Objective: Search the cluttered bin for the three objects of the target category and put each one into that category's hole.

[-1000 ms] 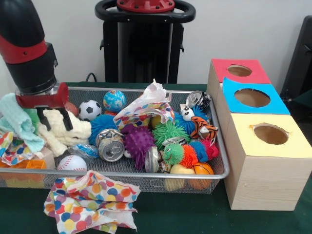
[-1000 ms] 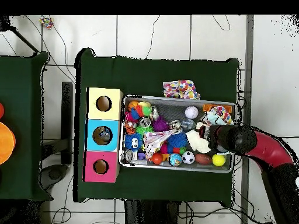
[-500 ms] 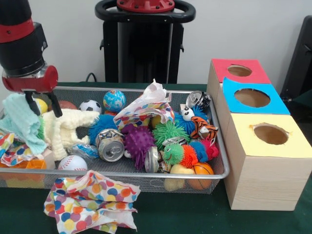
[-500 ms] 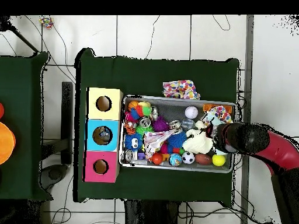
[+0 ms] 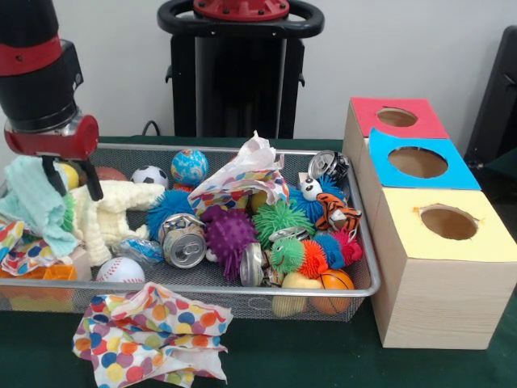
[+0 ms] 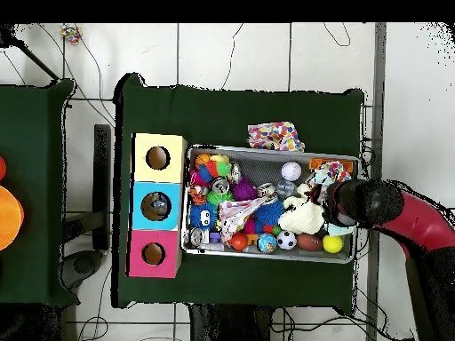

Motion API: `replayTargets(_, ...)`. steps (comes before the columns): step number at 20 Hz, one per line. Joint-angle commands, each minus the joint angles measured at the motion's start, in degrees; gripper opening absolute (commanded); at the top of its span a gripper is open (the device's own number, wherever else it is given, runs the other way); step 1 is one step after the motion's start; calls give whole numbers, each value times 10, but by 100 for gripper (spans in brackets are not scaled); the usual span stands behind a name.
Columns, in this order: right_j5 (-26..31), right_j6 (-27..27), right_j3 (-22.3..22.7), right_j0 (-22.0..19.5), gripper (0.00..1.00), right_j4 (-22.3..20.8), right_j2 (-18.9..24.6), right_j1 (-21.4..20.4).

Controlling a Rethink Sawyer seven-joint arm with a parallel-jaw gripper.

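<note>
My gripper (image 5: 74,179) hangs open over the left end of the wire bin (image 5: 242,289), with nothing between its fingers. A cream knit cloth (image 5: 109,210) lies just below and to its right, and a mint green cloth (image 5: 36,202) lies to its left. In the overhead view the gripper (image 6: 331,204) sits beside the cream cloth (image 6: 305,216). Crushed cans (image 5: 184,242), spiky balls (image 5: 229,233) and sports balls (image 5: 119,270) fill the bin. Three boxes have holes: red (image 5: 396,117), blue (image 5: 418,162) and yellow (image 5: 448,222).
A polka-dot cloth (image 5: 149,331) lies on the green table in front of the bin. Another polka-dot cloth (image 5: 242,182) is heaped in the bin's middle. An orange block (image 5: 36,283) sits in the bin's left corner. The boxes (image 6: 156,206) stand in a row beside the bin.
My gripper rose off the cream cloth and shifted left over the past second, leaving the cloth stretched out in the bin. Since half a second ago it has barely moved.
</note>
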Motion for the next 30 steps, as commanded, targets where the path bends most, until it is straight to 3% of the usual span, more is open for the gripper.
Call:
replayTargets(1,-17,192,-50,41,100,43,-63,57)
replayTargets(6,-30,251,-34,72,100,75,-115,51)
replayTargets(14,-60,250,-14,91,100,86,-145,28)
replayTargets(21,-35,251,-7,103,100,103,-158,7)
replayTargets(30,-51,280,-45,118,100,145,-179,59)
